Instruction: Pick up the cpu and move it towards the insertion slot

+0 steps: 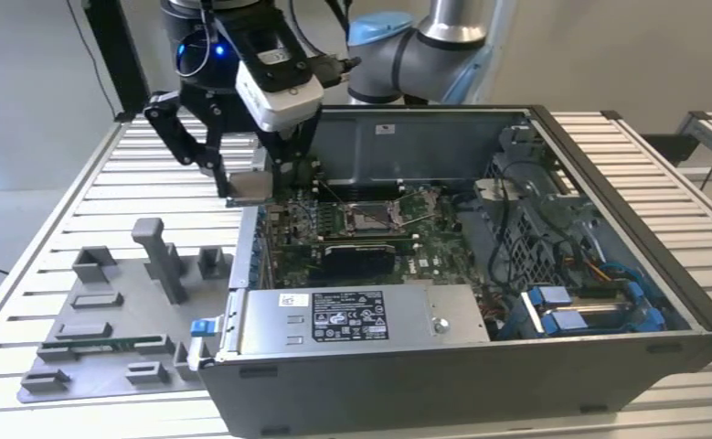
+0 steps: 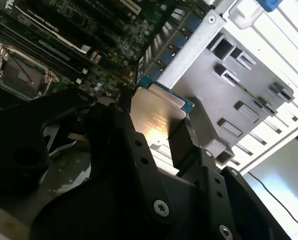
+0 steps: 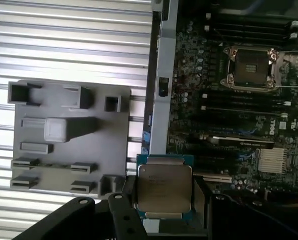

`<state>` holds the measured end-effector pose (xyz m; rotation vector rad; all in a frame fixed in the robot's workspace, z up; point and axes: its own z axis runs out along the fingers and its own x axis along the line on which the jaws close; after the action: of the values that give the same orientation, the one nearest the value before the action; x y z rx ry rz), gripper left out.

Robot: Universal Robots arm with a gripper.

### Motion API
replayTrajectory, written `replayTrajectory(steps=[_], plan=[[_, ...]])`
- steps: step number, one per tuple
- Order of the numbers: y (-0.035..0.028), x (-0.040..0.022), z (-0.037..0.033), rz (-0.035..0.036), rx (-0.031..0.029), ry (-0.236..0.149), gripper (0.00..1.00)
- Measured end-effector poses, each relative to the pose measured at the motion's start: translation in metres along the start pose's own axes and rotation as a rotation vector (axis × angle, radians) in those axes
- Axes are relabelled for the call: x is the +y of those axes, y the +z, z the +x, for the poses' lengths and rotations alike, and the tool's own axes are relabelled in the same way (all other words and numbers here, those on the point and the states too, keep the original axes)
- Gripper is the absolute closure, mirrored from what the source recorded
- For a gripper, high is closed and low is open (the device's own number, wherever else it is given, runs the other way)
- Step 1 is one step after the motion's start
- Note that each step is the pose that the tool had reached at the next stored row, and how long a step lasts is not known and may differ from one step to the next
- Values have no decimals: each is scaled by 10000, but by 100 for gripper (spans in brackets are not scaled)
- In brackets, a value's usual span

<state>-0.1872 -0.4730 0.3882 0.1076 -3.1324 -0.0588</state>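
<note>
1. One gripper (image 1: 249, 186) was in play, and its black fingers (image 3: 129, 192) were clamped on the cpu (image 3: 164, 189), pinching it by two opposite edges. Both wrist views showed the chip's silver metal top with a thin green border around it.
2. In the exterior view the cpu (image 1: 250, 187) hung in the air, lifted clear of everything, right above the case wall on the exterior view's left. So it sat over the edge of the open computer case (image 1: 600, 366), not yet over the board's middle.
3. Just past the chip, in the first wrist view, was the grey parts fixture (image 3: 69, 140) lying flat on the slatted metal table (image 3: 64, 45), right beside the case. It had several little pockets and one upright post. In the exterior view a long thin green memory stick (image 1: 100, 346) lay in one of its holders near the table's front edge.
4. Farther in, the green motherboard (image 1: 429, 251) covered the case floor, and the insertion slot (image 1: 372, 216) sat roughly mid-board: shiny metal frame, dark centre. The first wrist view showed it well apart from the held chip, over by the far side of the board (image 3: 251, 67).
5. Farthest back, the robot arm (image 1: 423, 46) reached in from behind the case's rear wall.
</note>
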Motion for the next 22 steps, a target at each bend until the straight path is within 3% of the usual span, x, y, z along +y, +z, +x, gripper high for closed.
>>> replayTrajectory(steps=[3, 22], plan=[[-1, -9, -132, 0, 0, 0, 100], [-6, -55, -794, 0, 0, 0, 100]])
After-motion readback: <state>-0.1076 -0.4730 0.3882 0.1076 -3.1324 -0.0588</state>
